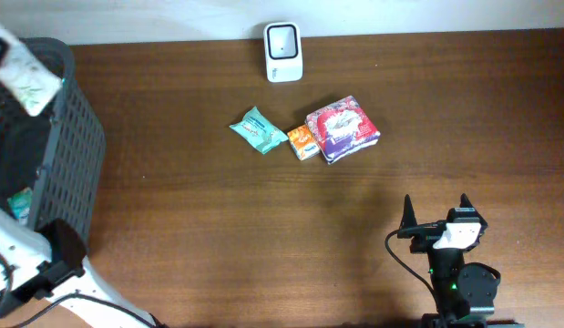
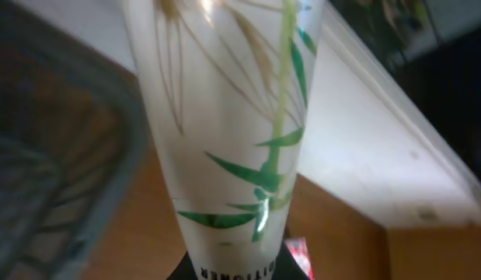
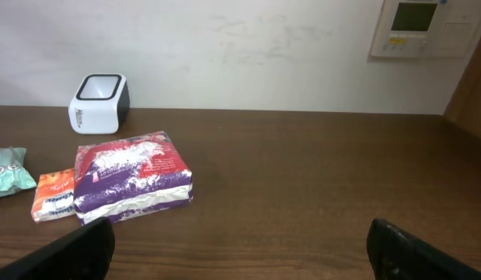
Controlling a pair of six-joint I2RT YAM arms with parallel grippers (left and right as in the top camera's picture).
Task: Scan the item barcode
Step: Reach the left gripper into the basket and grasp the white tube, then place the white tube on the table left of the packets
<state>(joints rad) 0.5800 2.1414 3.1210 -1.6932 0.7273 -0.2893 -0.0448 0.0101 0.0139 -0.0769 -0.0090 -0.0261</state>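
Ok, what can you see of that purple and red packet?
The purple and red plastic packet is puffy and crinkly, speckled white, with a white band along one edge. It lies flat on the brown wooden table, near the white barcode scanner. A small orange packet rests against its side. Nothing else touches it.

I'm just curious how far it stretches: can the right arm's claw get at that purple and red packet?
Probably yes. The right claw is open and empty, and nothing stands on the table between it and the purple and red packet.
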